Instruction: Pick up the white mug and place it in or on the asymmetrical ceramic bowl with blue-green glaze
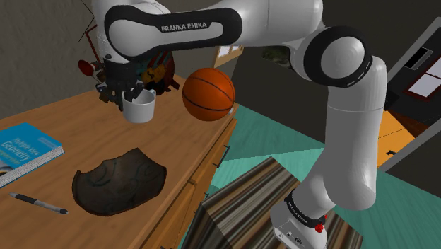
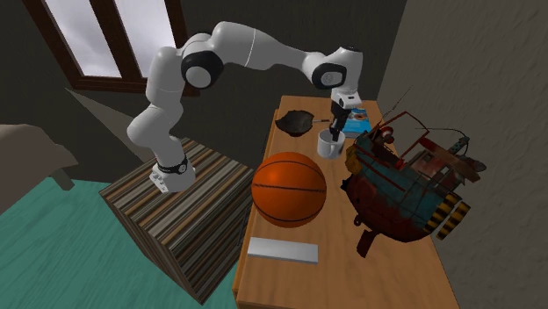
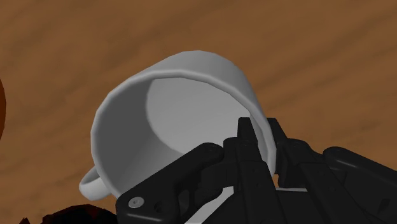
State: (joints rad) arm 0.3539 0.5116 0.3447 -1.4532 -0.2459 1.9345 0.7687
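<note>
A white mug [image 1: 139, 108] is clasped by my black gripper [image 1: 130, 93], which is shut on its rim from above. In the wrist view one finger is inside the mug [image 3: 178, 121] and one outside its wall, at the gripper [image 3: 261, 145]; the handle points away to the side. The mug [image 2: 329, 146] is at or just above the wooden table [image 1: 198, 152]; I cannot tell whether it touches. The bowl [image 1: 116, 182], dark and irregular in outline, lies on the table nearer the shoulder view's lower left. In the second exterior view this bowl [image 2: 296, 121] lies just left of the gripper [image 2: 335, 125].
An orange basketball [image 1: 208, 94] sits close to the mug on the shoulder view's right. A rusty model craft [image 2: 404, 180] stands behind it. A blue book [image 1: 25, 150] and a pen [image 1: 39, 203] lie past the bowl. A grey slab [image 2: 282, 250] lies at the table's near end in the second exterior view.
</note>
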